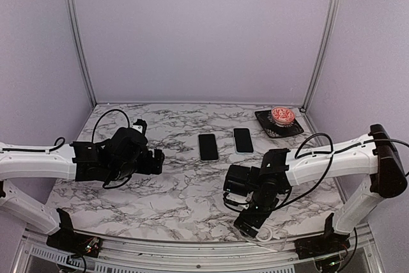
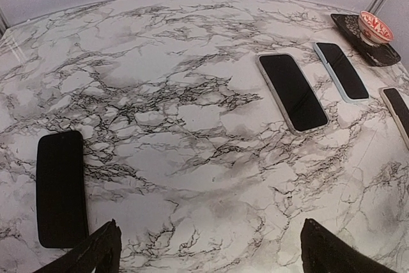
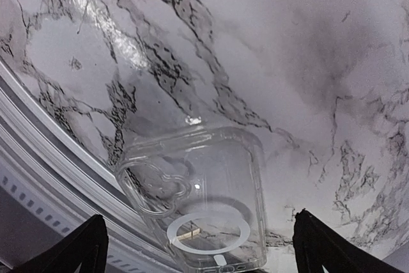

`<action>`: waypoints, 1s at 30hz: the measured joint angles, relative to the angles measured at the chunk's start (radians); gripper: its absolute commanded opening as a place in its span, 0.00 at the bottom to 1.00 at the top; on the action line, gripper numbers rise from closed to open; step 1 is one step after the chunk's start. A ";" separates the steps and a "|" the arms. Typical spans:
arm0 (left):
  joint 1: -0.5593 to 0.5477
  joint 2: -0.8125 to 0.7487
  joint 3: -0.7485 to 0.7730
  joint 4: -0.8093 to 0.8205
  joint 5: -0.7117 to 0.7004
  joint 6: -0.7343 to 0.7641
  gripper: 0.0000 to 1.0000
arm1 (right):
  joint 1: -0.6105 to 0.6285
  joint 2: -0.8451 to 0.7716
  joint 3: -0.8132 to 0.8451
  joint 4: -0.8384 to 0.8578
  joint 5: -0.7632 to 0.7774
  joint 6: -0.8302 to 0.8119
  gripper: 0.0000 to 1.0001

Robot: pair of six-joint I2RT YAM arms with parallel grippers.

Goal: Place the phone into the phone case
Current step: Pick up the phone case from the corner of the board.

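Two phones with dark screens lie side by side mid-table: one (image 1: 208, 147) (image 2: 292, 91) on the left, the other (image 1: 243, 140) (image 2: 341, 71) to its right. The clear phone case (image 3: 204, 202) (image 1: 271, 234), with a white ring and a camera cut-out, lies at the table's near edge. My right gripper (image 3: 201, 254) (image 1: 250, 222) hovers over it, open, its fingers (image 3: 83, 247) apart and touching nothing. My left gripper (image 2: 211, 254) (image 1: 156, 161) is open over bare marble, left of the phones.
A black phone-shaped slab (image 2: 61, 188) lies near my left gripper. Another phone (image 2: 397, 110) is cut off at the left wrist view's right edge. A red-patterned bowl (image 1: 282, 116) sits on a black mat at back right. A metal rail (image 3: 57, 177) borders the near edge.
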 measured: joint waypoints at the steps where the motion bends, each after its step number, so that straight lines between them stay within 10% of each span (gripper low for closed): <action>1: -0.006 0.002 0.001 0.000 0.001 -0.001 0.99 | 0.004 -0.011 -0.018 0.002 -0.003 0.001 0.99; 19: -0.043 0.048 0.034 0.000 0.003 0.005 0.99 | 0.033 -0.013 -0.149 0.071 -0.051 0.031 0.98; 30: -0.043 0.056 0.034 0.000 0.008 0.021 0.99 | 0.047 0.026 -0.142 0.068 0.035 0.034 0.75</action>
